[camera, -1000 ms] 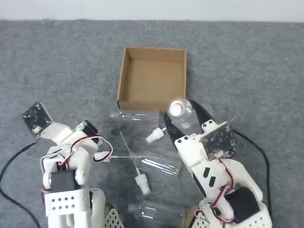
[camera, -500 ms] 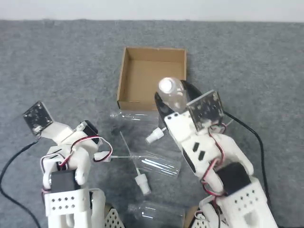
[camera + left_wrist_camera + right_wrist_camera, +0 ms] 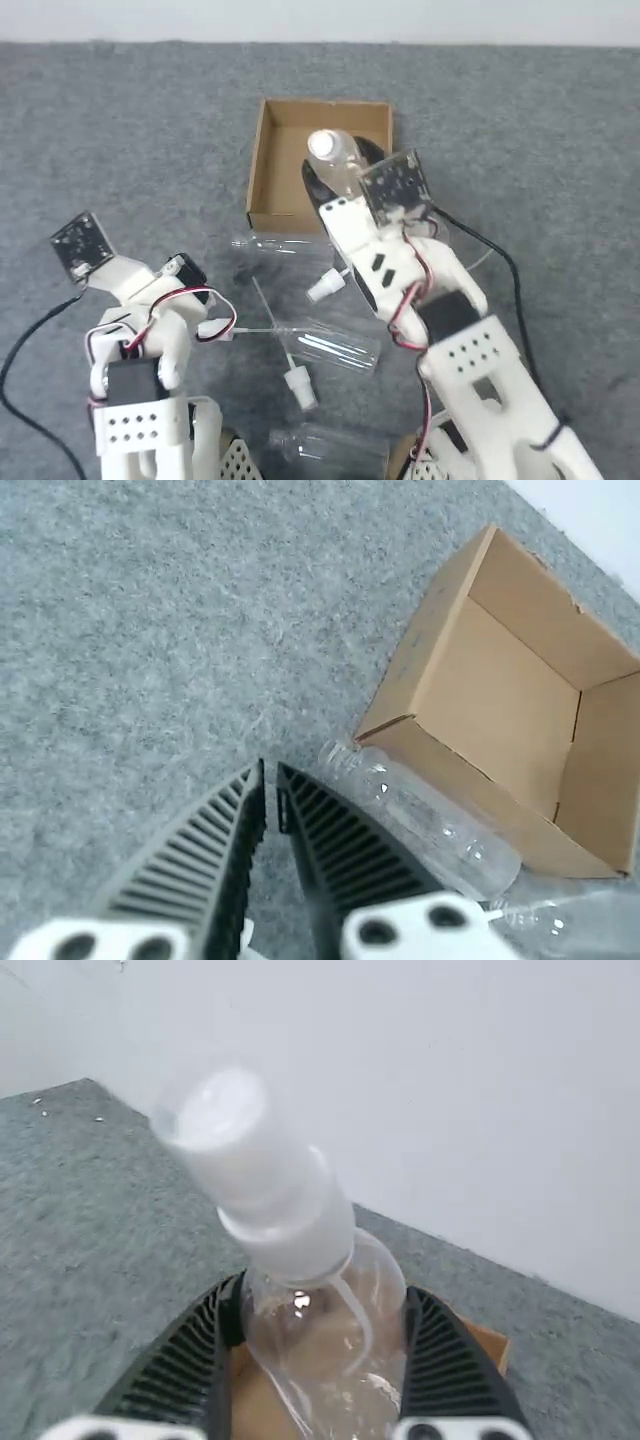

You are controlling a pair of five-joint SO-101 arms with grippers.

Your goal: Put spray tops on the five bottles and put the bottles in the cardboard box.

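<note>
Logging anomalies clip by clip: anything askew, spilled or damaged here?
Nothing spilled or damaged. Uncapped bottles and loose spray tops lie scattered, as expected mid-task; the right gripper holds a capped bottle over the cardboard box.

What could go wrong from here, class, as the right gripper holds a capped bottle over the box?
The spray bottle is smooth in the right gripper, so it might slip or twist. Released from this height, it might bounce out of the cardboard box. Coming down, the gripper might knock the uncapped bottle lying by the box's front wall.
</note>
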